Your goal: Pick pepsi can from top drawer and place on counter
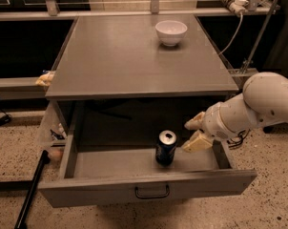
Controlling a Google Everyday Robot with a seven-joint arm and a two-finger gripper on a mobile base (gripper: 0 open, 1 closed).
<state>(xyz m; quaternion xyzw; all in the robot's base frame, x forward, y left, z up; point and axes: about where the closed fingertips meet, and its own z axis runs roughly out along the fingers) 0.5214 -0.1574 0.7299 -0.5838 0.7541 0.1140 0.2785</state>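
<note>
The pepsi can (166, 148) stands upright in the open top drawer (144, 180), right of its middle. It is dark blue with a silver top. My gripper (193, 132) is on a white arm that reaches in from the right. It hangs inside the drawer just to the right of the can and is apart from it. Its two cream fingers (197, 141) are spread open with nothing between them. The counter (134, 61) is the grey tabletop above the drawer.
A white bowl (171, 32) sits at the back right of the counter. A black pole (32, 190) leans on the floor at the left of the drawer. Cables and a power strip (232, 1) hang at the right rear. The floor is speckled.
</note>
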